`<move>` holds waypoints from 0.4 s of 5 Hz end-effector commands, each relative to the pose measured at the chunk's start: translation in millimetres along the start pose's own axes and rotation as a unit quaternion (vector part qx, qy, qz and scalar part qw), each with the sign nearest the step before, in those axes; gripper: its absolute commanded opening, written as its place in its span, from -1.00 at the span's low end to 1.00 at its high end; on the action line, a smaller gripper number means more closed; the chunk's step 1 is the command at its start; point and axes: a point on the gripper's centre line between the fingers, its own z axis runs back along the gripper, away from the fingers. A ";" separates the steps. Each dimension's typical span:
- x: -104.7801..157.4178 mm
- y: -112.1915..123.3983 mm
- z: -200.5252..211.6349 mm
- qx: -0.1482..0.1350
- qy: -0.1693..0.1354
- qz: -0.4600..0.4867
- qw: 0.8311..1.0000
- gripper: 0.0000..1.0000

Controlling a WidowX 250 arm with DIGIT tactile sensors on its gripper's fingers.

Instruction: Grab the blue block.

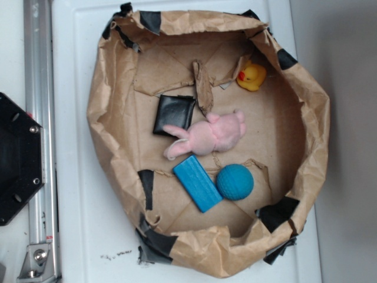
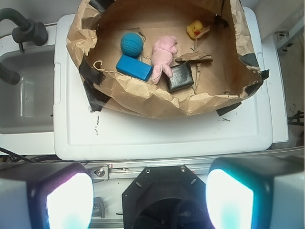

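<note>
Glowing white-teal pads fill the bottom corners of the wrist view — the claw hangs released, its two fingers spread wide with nothing between them, over the black base plate and the metal rail. Ahead of it lies the white lid that carries a crumpled brown paper basin, patched with black tape.

Inside the basin, just past its near wall and a little left of the claw's centre line, rests the blue block — flat on the paper floor, set at a slant, well apart from the fingers. Touching its right end is a pink plush rabbit, and right of that, near the front wall, a black square pouch. Just beyond the block sits a blue ball, close against its far edge. Farthest away, to the right, a yellow rubber duck stands by the back wall. Far left, outside the lid, is a grey sink.
</note>
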 end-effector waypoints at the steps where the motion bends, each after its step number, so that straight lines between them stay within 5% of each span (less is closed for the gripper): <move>1: 0.0 0.0 0.0 0.000 0.000 0.000 1.000 1.00; 2: 46.4 -7.8 -30.5 0.025 -0.002 -0.062 0.998 1.00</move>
